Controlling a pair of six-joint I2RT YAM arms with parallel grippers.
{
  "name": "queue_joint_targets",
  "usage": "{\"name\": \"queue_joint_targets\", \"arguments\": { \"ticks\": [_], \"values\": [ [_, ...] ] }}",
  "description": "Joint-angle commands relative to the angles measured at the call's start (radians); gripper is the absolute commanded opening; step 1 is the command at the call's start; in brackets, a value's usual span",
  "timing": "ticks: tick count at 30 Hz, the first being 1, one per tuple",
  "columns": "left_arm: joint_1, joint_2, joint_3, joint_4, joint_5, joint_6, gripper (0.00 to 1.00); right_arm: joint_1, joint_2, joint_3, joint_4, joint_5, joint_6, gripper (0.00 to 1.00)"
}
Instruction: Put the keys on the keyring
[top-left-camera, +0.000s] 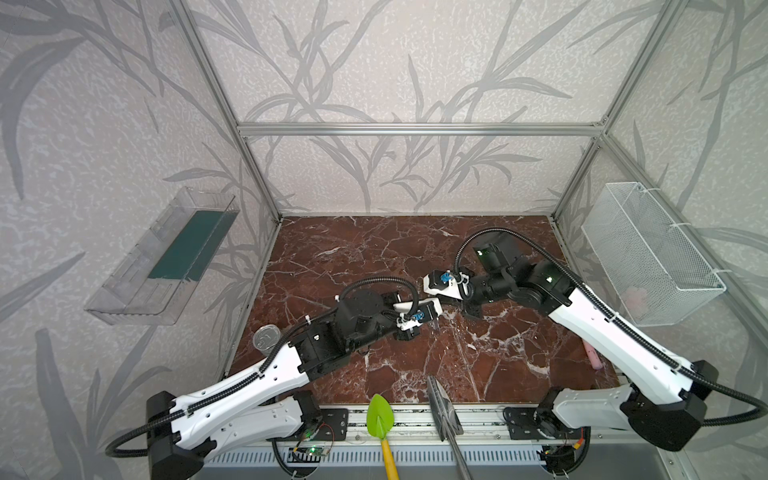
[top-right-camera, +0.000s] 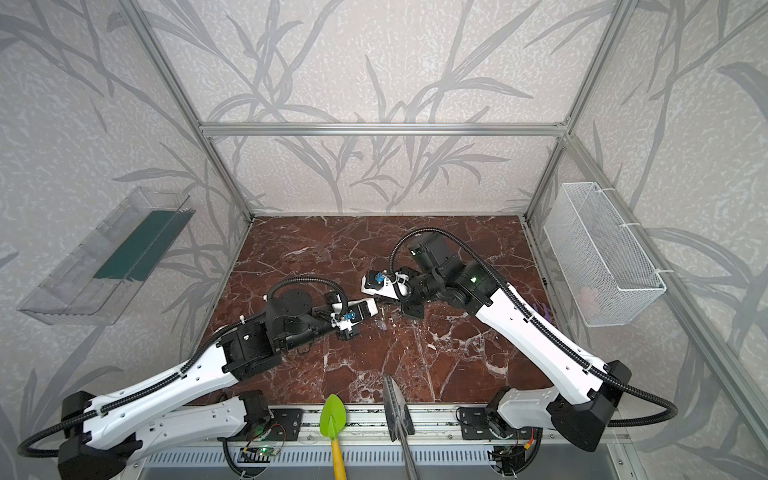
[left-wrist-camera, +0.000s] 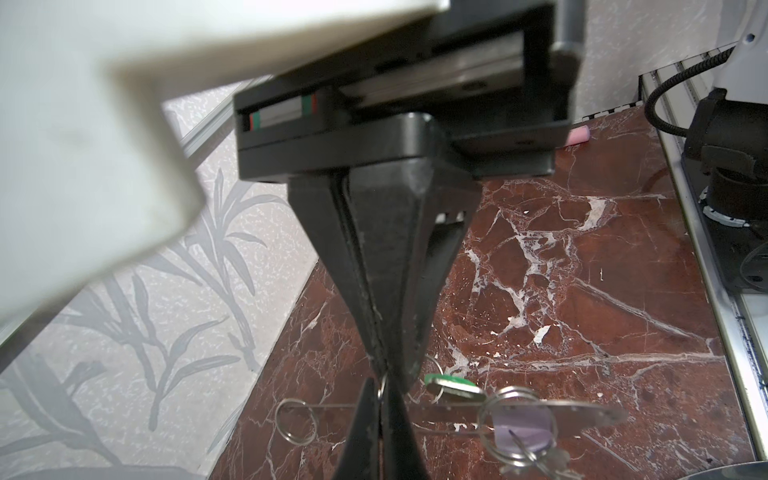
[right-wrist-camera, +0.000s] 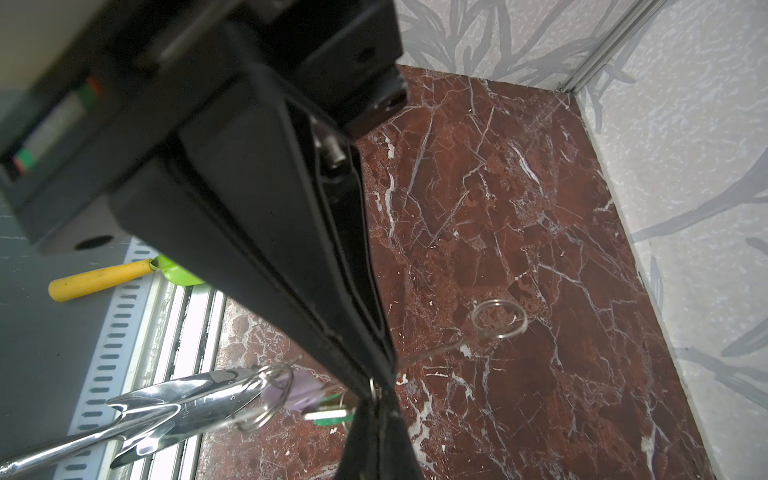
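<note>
Closed black left gripper (left-wrist-camera: 384, 384) pinches a thin silver wire ring (left-wrist-camera: 380, 388) above the red marble tabletop (left-wrist-camera: 582, 291). Opposing right gripper (right-wrist-camera: 380, 388) clamps the same ring. Just beside hang the green-capped key (left-wrist-camera: 451, 384) and lilac-capped key (left-wrist-camera: 521, 419) with the flat grey keyring tag (left-wrist-camera: 598, 415).

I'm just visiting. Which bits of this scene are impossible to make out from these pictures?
- Keys: in both top views, tiny specks beside the arms' tips.
- Green key: right wrist view, half behind the right gripper.
- Lilac key: left wrist view, rings cross it, so its blade is unclear.
- Pink thing in the wire basket: top view, blurred by the mesh.
</note>
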Motion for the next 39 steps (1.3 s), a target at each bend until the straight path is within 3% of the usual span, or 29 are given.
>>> {"name": "queue_joint_targets", "arguments": {
  "ticks": [1,9,14,20,25,29,39],
  "values": [
    [-0.001,0.001,-0.012,0.041,-0.031,0.002,0.0,0.01,-0.053,-0.016,0.084,-0.005,0.061,0.0],
    [0.01,-0.039,-0.162,0.343,-0.016,-0.112,0.0,0.01,-0.168,-0.174,0.286,0.105,0.235,0.03],
    [0.036,-0.048,-0.22,0.492,0.002,-0.17,0.0,0.01,-0.222,-0.245,0.372,0.165,0.346,0.2],
    [0.1,-0.037,-0.262,0.636,0.073,-0.252,0.0,0.01,-0.266,-0.327,0.469,0.196,0.473,0.28],
    [0.207,-0.016,-0.316,0.8,0.266,-0.371,0.0,0.01,-0.283,-0.424,0.628,0.184,0.587,0.32],
    [0.25,0.014,-0.368,0.945,0.342,-0.416,0.0,0.01,-0.294,-0.491,0.762,0.168,0.657,0.36],
    [0.261,0.07,-0.401,1.107,0.382,-0.484,0.0,0.01,-0.236,-0.502,0.845,0.108,0.702,0.37]
  ]
}}
